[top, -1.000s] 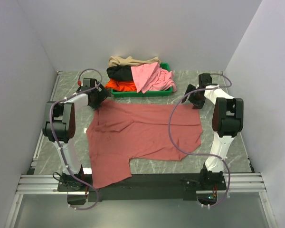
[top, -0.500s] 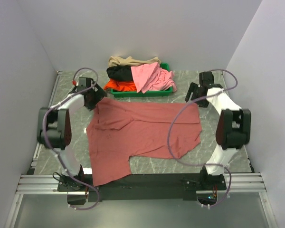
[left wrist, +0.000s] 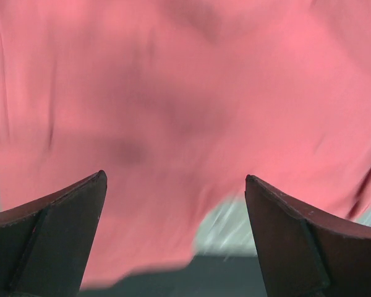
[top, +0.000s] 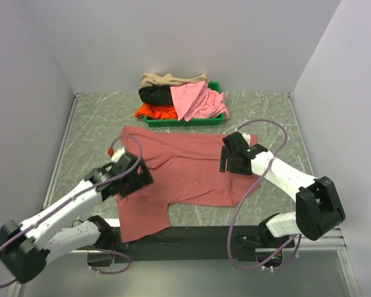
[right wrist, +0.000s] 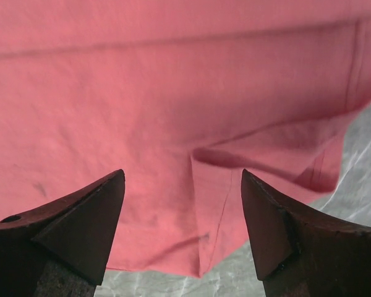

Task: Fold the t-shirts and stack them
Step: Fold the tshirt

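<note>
A dusty brick-red t-shirt lies spread flat on the marble table, its near-left part reaching the table's front edge. My left gripper hovers open over the shirt's left side; in the left wrist view the jaws stand wide apart above the red cloth, holding nothing. My right gripper hovers open over the shirt's right side; in the right wrist view it is empty above a folded hem. A light pink shirt, a black one, an orange-red one and a tan one lie piled at the back.
A shallow green tray at the back middle holds the pile of shirts. White walls close in the left, back and right. A dark rail runs along the near edge. Bare marble shows on both sides of the spread shirt.
Both arms have swung from the shirt's far corners toward the near middle. The shirt's far edge now lies flat on the table, and both grippers hang open over the cloth.
</note>
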Controlling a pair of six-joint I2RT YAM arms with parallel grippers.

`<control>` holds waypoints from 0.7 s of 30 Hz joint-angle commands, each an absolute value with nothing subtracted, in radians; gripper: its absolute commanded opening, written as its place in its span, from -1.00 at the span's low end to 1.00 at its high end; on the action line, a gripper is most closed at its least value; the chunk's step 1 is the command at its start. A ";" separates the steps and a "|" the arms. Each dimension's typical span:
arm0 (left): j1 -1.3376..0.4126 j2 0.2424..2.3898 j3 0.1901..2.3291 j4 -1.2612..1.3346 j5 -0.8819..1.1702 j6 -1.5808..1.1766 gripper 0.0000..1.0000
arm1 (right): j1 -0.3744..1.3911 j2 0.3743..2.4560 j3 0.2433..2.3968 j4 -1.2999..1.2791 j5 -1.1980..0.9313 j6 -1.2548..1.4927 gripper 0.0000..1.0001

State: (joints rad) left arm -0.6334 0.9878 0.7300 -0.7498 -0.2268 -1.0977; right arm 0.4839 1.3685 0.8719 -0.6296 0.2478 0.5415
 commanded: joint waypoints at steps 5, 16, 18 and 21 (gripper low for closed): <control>-0.957 0.765 0.546 -0.871 -0.078 -1.238 0.99 | 0.535 1.316 0.769 -0.602 0.310 0.647 0.57; -1.255 0.989 0.617 -0.994 -0.132 -1.347 0.99 | 0.535 1.465 0.778 -0.572 0.364 0.706 -0.20; -1.258 1.002 0.630 -0.983 -0.126 -1.336 0.99 | 0.532 1.456 0.764 -0.583 0.377 0.716 -0.30; -1.258 1.025 0.647 -1.017 -0.147 -1.359 0.99 | 0.531 1.431 0.743 -0.610 0.409 0.744 -0.56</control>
